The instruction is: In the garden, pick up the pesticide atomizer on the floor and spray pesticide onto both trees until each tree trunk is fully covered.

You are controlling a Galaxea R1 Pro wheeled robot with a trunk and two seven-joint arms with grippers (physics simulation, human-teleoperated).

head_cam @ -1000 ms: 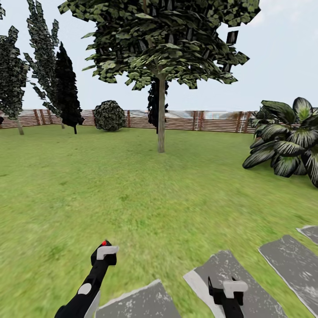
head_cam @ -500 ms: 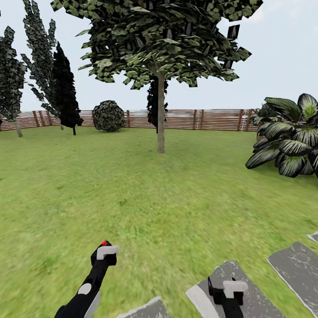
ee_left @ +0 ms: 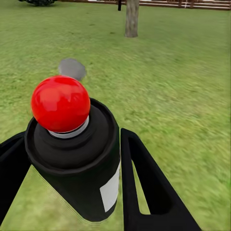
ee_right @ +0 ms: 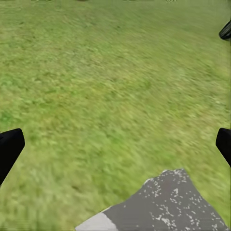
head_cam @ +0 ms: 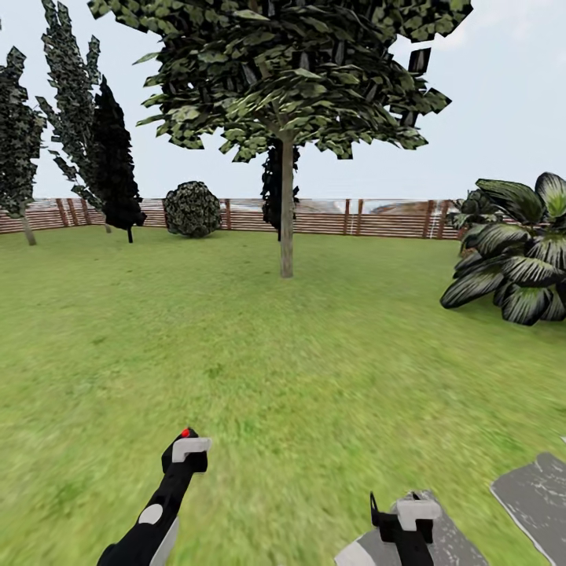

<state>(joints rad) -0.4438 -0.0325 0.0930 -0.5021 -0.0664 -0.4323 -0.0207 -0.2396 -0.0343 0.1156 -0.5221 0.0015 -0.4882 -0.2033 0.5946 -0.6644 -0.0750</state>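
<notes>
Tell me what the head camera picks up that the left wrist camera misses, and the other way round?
Head view alone: the tree's leafy crown, the dark conifers, a round bush, the striped-leaf plant, grey paving stones, sky, and the right gripper with nothing between its fingers.

Left wrist view alone: a close look at the atomizer's red cap and its white label between the left gripper's fingers.

Both: the atomizer, the pale tree trunk, the lawn and the wooden fence.

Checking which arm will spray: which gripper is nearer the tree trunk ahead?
Left. The left gripper sits nearer the tree trunk, holding the atomizer; the right gripper hangs lower, farther right.
</notes>
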